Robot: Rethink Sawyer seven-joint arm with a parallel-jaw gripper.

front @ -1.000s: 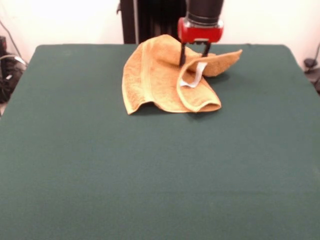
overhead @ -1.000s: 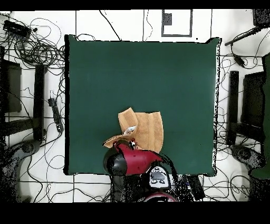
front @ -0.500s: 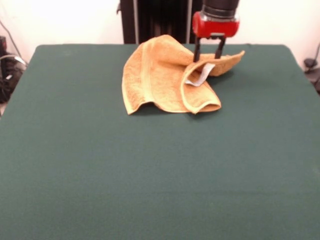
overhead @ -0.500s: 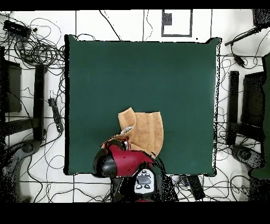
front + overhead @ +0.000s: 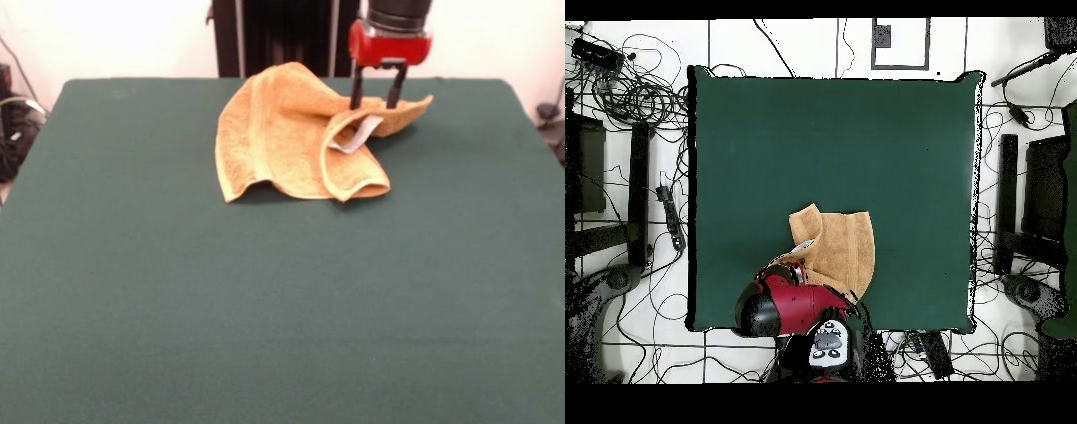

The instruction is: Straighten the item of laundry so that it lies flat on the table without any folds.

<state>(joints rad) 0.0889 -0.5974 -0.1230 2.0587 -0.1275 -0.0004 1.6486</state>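
Claw [image 5: 378,102]: we see its prongs spread, gripping nothing, tips at the raised flap.
Towel [image 5: 282,141]: crumpled on the counter [image 5: 265,309], directly beneath the claw.
Handling: we judge it soft, light; pinch the flap's corner beside the claw.

Rough terry cloth towel [image 5: 282,137] on matt, felt-like green table [image 5: 265,300].

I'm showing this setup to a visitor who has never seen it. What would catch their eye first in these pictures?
First the golden-orange towel, lying crumpled on the far part of the dark green table, one flap folded over so its white tag shows. Next the red-and-black gripper, pointing down at the towel's raised right corner, its two fingers apart. In the overhead view, tangled cables lie on the floor around the table.
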